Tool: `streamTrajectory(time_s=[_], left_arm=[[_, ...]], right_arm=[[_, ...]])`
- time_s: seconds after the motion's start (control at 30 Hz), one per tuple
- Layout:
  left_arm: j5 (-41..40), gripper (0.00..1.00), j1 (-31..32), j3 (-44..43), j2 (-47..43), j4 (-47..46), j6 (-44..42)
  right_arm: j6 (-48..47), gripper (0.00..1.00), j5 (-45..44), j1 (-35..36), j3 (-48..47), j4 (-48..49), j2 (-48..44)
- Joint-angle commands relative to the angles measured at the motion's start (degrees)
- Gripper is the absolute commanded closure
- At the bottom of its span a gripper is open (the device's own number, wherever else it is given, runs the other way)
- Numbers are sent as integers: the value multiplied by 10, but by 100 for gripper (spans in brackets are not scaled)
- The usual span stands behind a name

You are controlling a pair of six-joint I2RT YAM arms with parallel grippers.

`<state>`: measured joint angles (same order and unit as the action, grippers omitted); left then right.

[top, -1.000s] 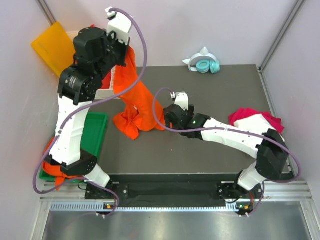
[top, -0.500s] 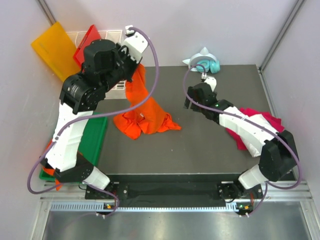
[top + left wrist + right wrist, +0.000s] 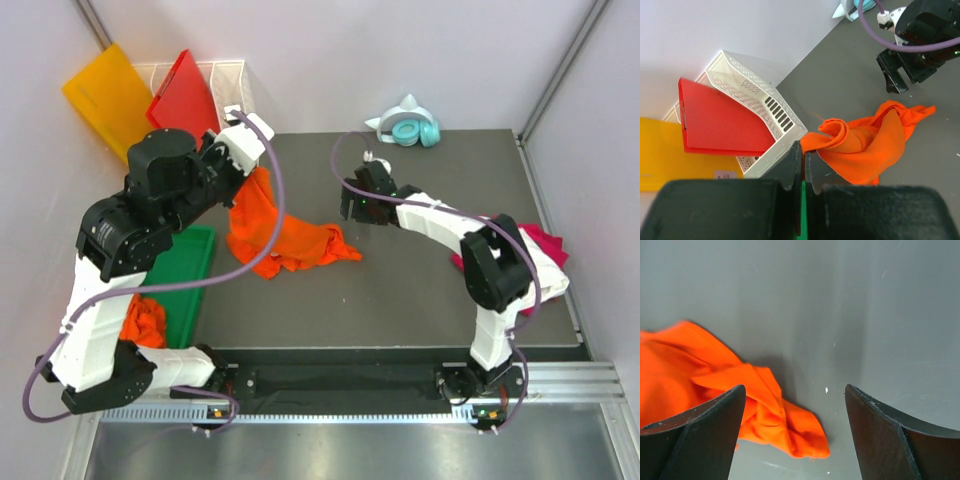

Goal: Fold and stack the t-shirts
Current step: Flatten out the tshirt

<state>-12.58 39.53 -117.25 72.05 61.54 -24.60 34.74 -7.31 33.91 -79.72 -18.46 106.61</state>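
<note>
A bright orange t-shirt [image 3: 292, 240] lies crumpled on the dark table, with one edge lifted at its left. My left gripper [image 3: 245, 180] is shut on that edge, and in the left wrist view the cloth [image 3: 865, 145] hangs from the closed gripper [image 3: 803, 146]. My right gripper [image 3: 358, 208] hovers open just right of the shirt and holds nothing. The right wrist view shows the shirt's corner [image 3: 765, 415] below the wide-apart gripper [image 3: 795, 390]. A magenta-pink t-shirt [image 3: 545, 242] lies at the right edge, partly hidden by the right arm. Another orange t-shirt [image 3: 145, 320] sits at the left.
A white mesh basket [image 3: 235, 75] holding a red board [image 3: 185, 95] stands at the back left, beside a yellow-orange board [image 3: 105, 90]. A green bin [image 3: 195, 265] stands on the table's left side. Teal cat-ear headphones [image 3: 405, 128] rest at the back edge.
The left arm has come down and toward the front, laying most of the orange shirt on the table. The right gripper swung away from the shirt toward the back, then back left.
</note>
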Motion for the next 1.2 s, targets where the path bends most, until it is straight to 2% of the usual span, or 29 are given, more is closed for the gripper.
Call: streamTrajectory(time_s=[0.0, 0.3, 0.43, 0.63, 0.67, 0.77, 0.9, 1.17], left_arm=[[-18, 100, 0, 23, -16, -20, -3], [-20, 100, 0, 58, -38, -30, -2], [-17, 100, 0, 59, -39, -30, 0], [-21, 100, 0, 75, -49, -29, 1], [-22, 100, 0, 77, -52, -29, 3], [-27, 100, 0, 96, -61, -30, 4], [-46, 100, 0, 142, -85, -44, 3], [-71, 100, -10, 246, -152, -56, 5]], right_arm=[[7, 19, 50, 16, -39, 6, 39], [16, 21, 70, 49, -16, 20, 67], [16, 31, 88, 61, 3, 26, 75], [18, 56, 104, 70, 33, 40, 77], [21, 71, 102, 71, 35, 39, 77], [20, 100, 82, 82, 49, 24, 70], [8, 100, 13, 127, 95, 18, 27], [24, 100, -82, 300, 162, -24, -78]])
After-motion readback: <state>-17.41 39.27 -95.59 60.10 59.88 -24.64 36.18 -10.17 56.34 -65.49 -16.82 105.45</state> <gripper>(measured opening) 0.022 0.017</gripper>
